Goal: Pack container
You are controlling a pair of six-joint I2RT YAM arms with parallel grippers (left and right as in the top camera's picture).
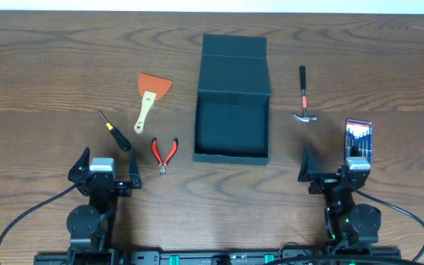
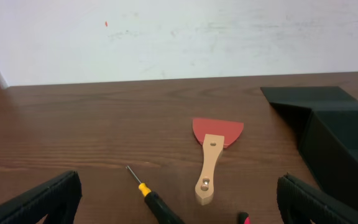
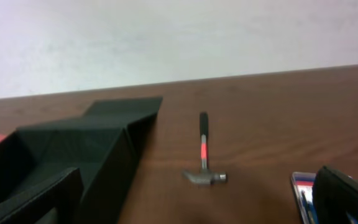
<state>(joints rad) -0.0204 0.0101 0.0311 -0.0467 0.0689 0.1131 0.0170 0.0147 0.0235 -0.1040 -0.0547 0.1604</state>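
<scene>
The container (image 1: 232,99) is a dark teal box at the table's middle, lid folded back and inside bare; it also shows as the container (image 2: 337,134) and the container (image 3: 73,149). My left gripper (image 1: 107,171) stands open near the front edge, nothing between its fingers (image 2: 42,199). Ahead of it lie a black and yellow screwdriver (image 1: 115,131), a red-bladed scraper (image 1: 152,96) and red pliers (image 1: 164,154). My right gripper (image 1: 337,173) is open too, in front of a small hammer (image 1: 303,96) and beside a packet of tools (image 1: 358,140).
In the left wrist view the scraper (image 2: 213,155) and screwdriver (image 2: 151,198) lie just ahead of the open gripper (image 2: 179,205). The right wrist view has the hammer (image 3: 204,155) ahead and the packet (image 3: 303,193) by the right finger. A white wall backs the table.
</scene>
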